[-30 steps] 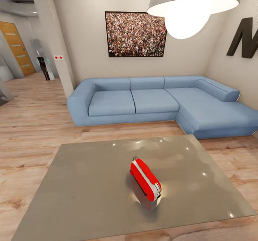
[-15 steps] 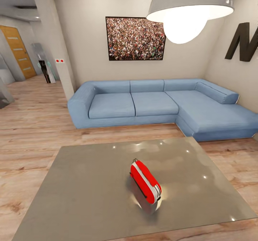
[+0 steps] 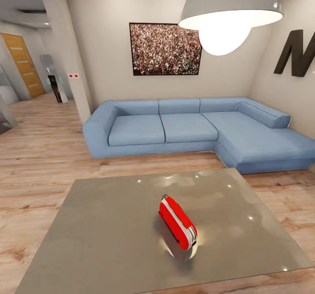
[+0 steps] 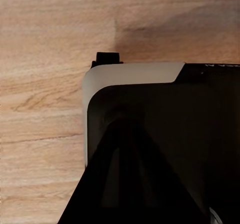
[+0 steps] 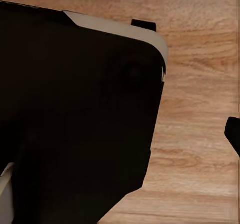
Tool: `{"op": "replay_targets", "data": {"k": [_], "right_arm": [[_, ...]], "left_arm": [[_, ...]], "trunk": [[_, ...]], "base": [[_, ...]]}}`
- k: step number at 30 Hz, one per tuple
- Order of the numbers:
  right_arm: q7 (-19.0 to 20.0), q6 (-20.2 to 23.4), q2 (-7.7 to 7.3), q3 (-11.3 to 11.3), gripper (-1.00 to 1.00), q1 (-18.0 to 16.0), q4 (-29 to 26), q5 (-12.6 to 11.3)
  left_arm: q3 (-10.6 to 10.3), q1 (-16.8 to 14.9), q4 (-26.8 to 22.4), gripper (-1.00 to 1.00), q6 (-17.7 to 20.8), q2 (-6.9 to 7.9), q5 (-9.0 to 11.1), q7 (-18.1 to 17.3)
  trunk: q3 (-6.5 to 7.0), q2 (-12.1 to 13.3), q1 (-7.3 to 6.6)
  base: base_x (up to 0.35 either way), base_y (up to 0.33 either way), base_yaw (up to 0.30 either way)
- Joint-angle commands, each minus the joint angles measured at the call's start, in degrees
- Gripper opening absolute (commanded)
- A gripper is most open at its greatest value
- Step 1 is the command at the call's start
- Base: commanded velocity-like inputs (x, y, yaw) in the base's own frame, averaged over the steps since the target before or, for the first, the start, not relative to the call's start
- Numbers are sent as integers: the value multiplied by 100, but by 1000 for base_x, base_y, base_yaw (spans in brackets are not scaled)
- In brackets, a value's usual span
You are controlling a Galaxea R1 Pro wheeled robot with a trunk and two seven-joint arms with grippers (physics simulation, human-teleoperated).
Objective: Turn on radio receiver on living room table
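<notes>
Radio receiver [image 3: 177,224], red with a white band, sits on my grey counter [image 3: 96,232], right of its middle and towards the near edge. Over the last second my head camera has tipped upward slightly: sofa [image 3: 175,127] and picture [image 3: 165,49] slid lower, while the radio has not moved on the counter. Nothing here shows whether it is on. Both wrist cameras face my dark body over wood floor [image 4: 40,84], so I cannot tell either claw's state, nor place the radio relative to them.

A large dark letter "M" [image 3: 298,53] stands on the right-hand wall [image 3: 271,77] — cut off by the picture's edge — no other text is legible.
</notes>
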Motion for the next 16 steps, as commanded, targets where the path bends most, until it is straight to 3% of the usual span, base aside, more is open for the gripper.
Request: {"op": "replay_targets", "data": {"k": [1,16], "right_arm": [[0,-6,-5,8,100,0,-1,8],[0,-16,-10,23,100,0,-8,28]], "left_arm": [[1,2,-4,-100,-2,0,-9,0],[-2,1,-23,-100,-4,7,-13,-1]], "trunk": [[0,0,0],[0,0,0]], "base": [[0,0,0],[0,0,0]]}}
